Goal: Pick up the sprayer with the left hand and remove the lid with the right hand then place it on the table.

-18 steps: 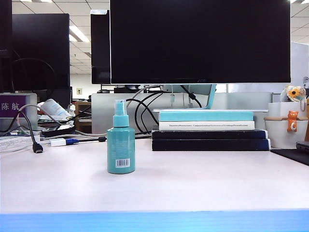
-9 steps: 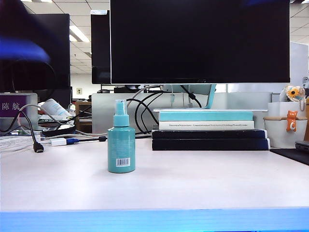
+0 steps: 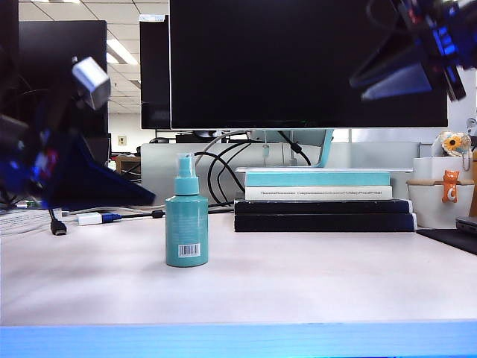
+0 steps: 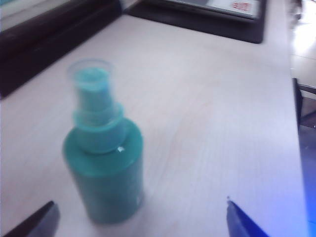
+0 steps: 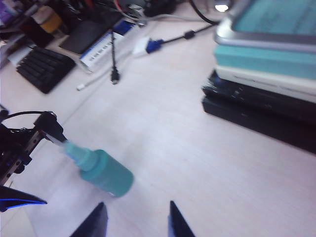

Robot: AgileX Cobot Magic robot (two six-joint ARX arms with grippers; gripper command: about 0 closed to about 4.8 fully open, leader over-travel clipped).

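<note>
The teal sprayer (image 3: 186,227) stands upright on the pale table (image 3: 298,276), left of centre, with the clear lid (image 3: 184,165) over its nozzle. My left gripper (image 3: 138,198) comes in low from the left, open, its tips a short way from the bottle. In the left wrist view the sprayer (image 4: 106,173) and lid (image 4: 91,84) stand just ahead of the open left gripper (image 4: 139,205), untouched. My right gripper (image 3: 359,86) hangs high at the upper right. In its own view the right gripper (image 5: 137,204) is open and empty, well to the right of the sprayer (image 5: 103,173).
A stack of books (image 3: 320,201) lies right of the sprayer under a large monitor (image 3: 309,63). A white cup with an orange cat (image 3: 440,198) and a dark pad (image 3: 451,239) sit at the far right. Cables (image 3: 56,224) trail at the back left, near a keyboard (image 5: 42,69).
Both arms have swung into the exterior view, the left low from the left and the right high at the upper right. The sprayer has not moved.
</note>
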